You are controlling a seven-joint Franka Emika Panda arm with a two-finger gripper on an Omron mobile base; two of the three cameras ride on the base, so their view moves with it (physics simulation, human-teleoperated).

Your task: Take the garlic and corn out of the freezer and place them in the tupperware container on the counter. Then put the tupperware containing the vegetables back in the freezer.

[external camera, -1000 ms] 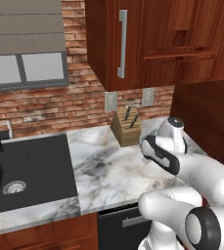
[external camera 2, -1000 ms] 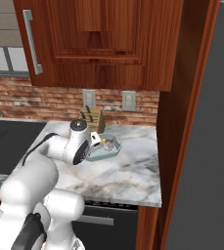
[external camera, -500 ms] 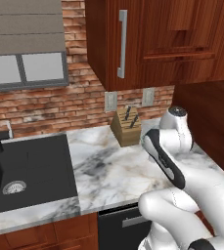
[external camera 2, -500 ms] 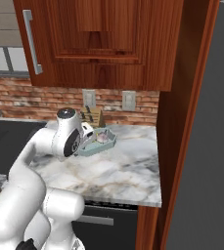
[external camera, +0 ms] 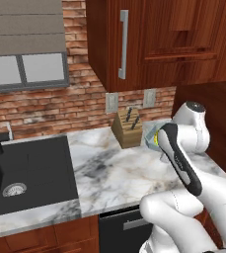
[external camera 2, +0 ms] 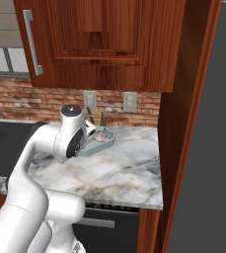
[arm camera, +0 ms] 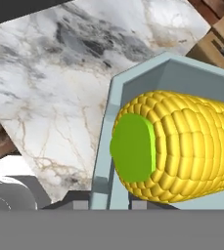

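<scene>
In the hand view we are seeing the corn [arm camera: 182, 151] lying inside the container [arm camera: 114, 97], green end toward us, lower right of frame. Our claw is closed down tight; judging by the rim at the bottom edge, it is probably pinching the container wall. In the right base view the container [external camera 2: 103, 145] is sitting at centre on the desk [external camera 2: 124, 168], the garlic [external camera 2: 102, 134] inside. We are keeping it level while carrying.

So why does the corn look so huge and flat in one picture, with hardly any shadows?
Hand view: the corn sits very close to the lens, evenly lit, without glare. Right base view: the tupperware container is small and soft-edged, and the counter carries only faint shadow.
</scene>
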